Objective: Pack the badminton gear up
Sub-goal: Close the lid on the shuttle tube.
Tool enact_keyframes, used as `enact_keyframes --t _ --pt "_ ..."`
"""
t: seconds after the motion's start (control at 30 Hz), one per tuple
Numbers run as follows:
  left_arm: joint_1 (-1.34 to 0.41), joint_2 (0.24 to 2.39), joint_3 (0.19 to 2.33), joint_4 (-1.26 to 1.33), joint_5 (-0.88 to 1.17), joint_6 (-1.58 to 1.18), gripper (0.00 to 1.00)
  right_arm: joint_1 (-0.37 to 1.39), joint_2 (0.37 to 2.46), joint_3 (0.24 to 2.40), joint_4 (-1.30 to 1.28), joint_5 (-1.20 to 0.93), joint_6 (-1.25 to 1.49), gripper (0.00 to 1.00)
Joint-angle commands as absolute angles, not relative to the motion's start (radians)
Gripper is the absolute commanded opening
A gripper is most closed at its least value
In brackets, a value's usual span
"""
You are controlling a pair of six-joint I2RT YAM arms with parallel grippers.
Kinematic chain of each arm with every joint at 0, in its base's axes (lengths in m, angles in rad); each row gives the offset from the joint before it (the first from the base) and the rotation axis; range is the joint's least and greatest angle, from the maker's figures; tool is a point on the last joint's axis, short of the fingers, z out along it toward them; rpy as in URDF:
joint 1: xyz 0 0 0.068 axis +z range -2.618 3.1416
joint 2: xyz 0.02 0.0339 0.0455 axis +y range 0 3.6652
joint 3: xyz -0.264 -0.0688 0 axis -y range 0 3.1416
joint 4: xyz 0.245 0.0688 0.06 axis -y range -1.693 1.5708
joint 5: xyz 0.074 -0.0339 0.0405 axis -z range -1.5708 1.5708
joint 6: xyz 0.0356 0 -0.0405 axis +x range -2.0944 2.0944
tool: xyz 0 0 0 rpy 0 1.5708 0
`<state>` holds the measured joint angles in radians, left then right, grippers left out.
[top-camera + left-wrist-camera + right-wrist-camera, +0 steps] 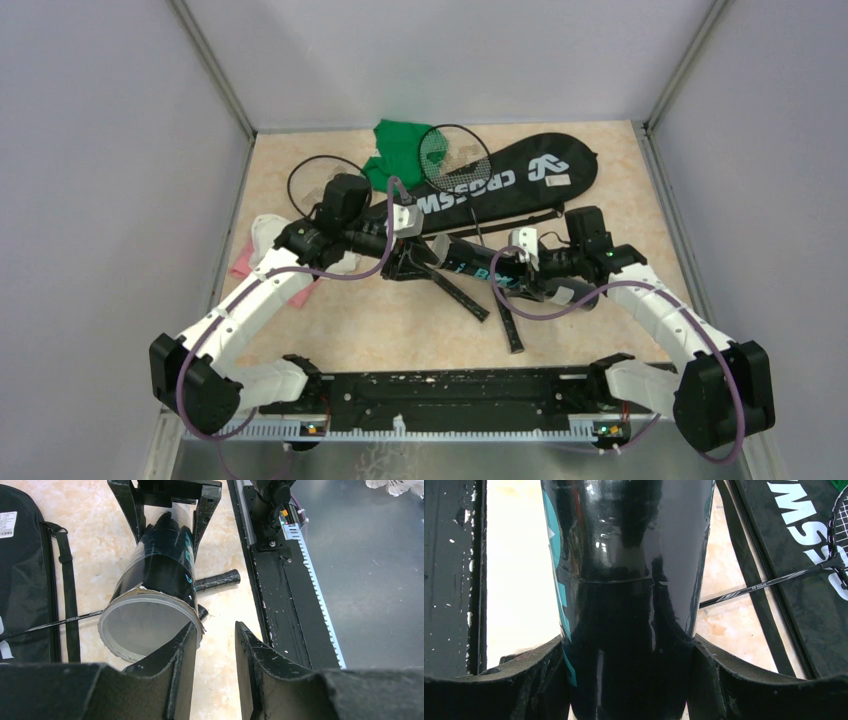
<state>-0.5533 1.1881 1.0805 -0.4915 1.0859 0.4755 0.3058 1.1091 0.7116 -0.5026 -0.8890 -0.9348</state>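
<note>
Left wrist view: my left jaws stand partly apart, with only bare bench (220,555) showing in the gap. The finger (177,665) on their 9 o'clock side sits right at the torn rim of the tube (160,565), at its open mouth; whether it presses on the rim I cannot tell. That mouth faces me and shows a pale grey inner wall as far in as I can see. At 12 o'clock in this view my right jaws straddle the far part of the tube.

In the right wrist view those right jaws are clamped on the tube (624,555), one side pressed against each flank of its glossy black body, with teal lettering running down its 9 o'clock side.

From the top external view the tube (470,268) runs from 9 to 3 o'clock across the middle of the bench (400,335), between my two wrists. I cannot tell whether it rests there or is lifted. The racket bag (530,175) lies flat at 12 o'clock; its contents are hidden. One racket (440,155) has its head over the bag's 9 o'clock end, beside the green cloth (395,150). The second racket (318,180) has its head at 10 o'clock, partly behind my left arm. The white and pink cloths (262,245) lie at 9 o'clock.
</note>
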Motion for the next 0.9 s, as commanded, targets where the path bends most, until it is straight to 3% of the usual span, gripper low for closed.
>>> enact_keyframes --t 0.0,0.87 --pt "-0.577 1.175 1.069 -0.485 1.15 0.508 0.41 0.317 1.101 0.724 -0.448 -0.933 -0.915 0.34" --pt "-0.609 1.23 1.141 -0.506 1.097 0.561 0.46 0.345 1.103 0.715 -0.46 -0.913 -0.94 0.34"
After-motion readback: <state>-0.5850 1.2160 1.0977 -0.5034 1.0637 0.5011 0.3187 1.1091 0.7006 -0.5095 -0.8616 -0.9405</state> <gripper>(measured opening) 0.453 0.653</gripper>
